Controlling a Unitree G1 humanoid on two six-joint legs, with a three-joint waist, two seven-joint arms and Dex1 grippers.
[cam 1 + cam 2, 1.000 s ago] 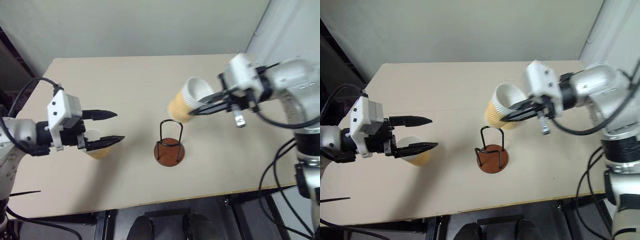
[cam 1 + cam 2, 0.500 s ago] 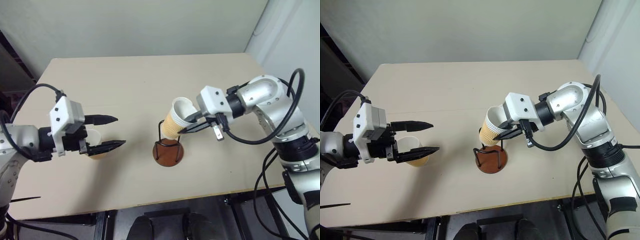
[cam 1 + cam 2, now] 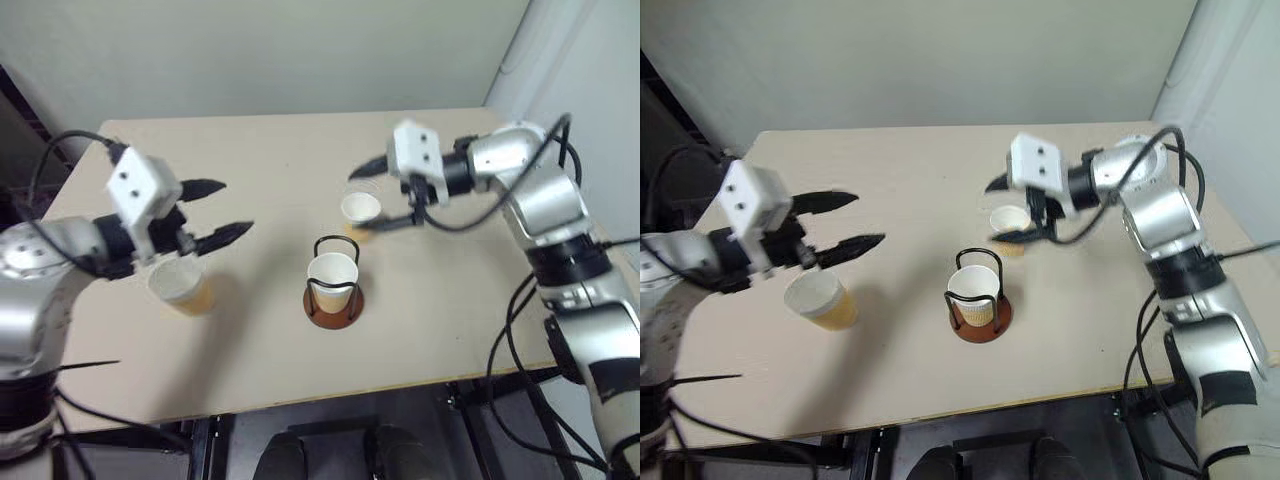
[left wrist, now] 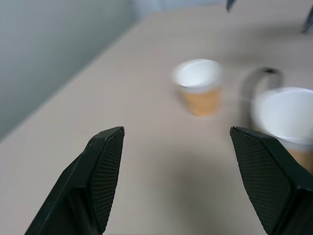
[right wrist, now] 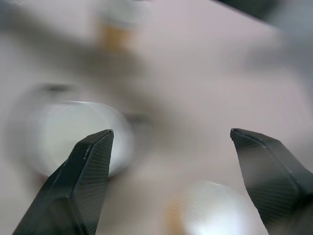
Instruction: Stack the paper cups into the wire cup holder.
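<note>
1. Head views: the wire cup holder stands near the middle of the tabletop, on its round brown base. One paper cup sits upright inside the wire loops, rim up.
2. Second paper cup stands upright on the tabletop just behind the holder, on the right-arm side. Third paper cup stands on the left, well apart from the holder.
3. Right claw hangs above the second cup, fingers spread wide, gripping nothing.
4. Left claw hovers above and behind the third cup, fingers wide apart, empty.
5. Left wrist view: both fingers far apart, nothing between them. Ahead lie the second cup, upright, and the cup in the holder, with a wire loop rising beside it.
6. Right wrist view: blurred. Fingers wide apart, empty. A white cup rim sits inside a dark ring, probably the cup in the holder; another cup shows farther off.
</note>
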